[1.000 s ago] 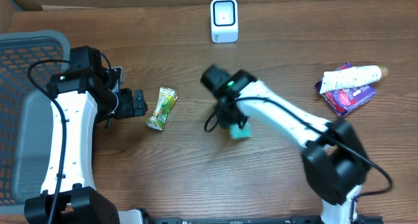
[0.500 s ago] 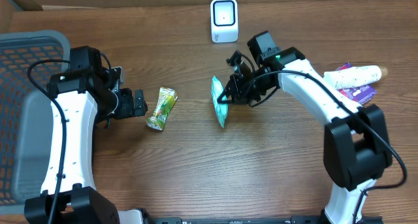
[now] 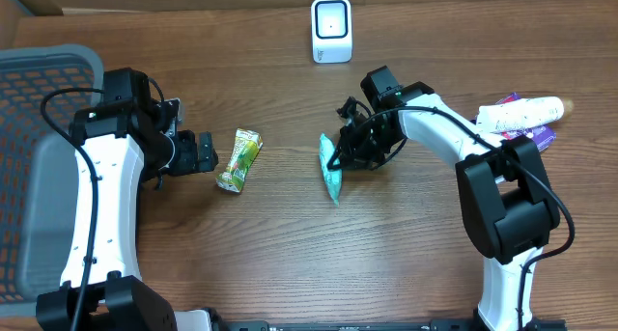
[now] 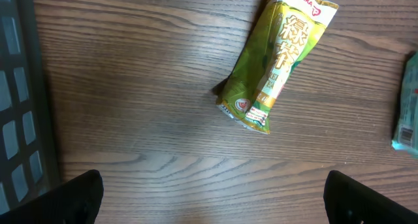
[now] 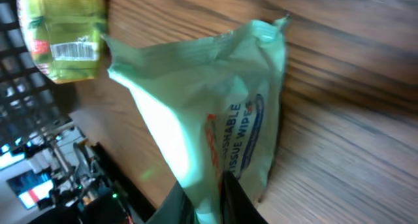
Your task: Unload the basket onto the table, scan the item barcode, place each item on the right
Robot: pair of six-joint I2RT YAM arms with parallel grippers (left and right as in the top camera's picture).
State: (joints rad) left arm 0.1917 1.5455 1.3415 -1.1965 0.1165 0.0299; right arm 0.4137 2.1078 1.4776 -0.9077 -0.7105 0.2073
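Pinching wipes pack (image 3: 331,170), R hand (image 3: 342,158).

Greens on brown wood

The wipes pack (image 5: 215,119) is pale mint green with red and blue lettering. The tea pouch (image 4: 277,57) is yellow-green with a white top (red brand print there). The scanner (image 3: 331,29) is white, the basket (image 3: 39,90) grey mesh, and the table (image 3: 290,254) brown with dark-streaked grain.
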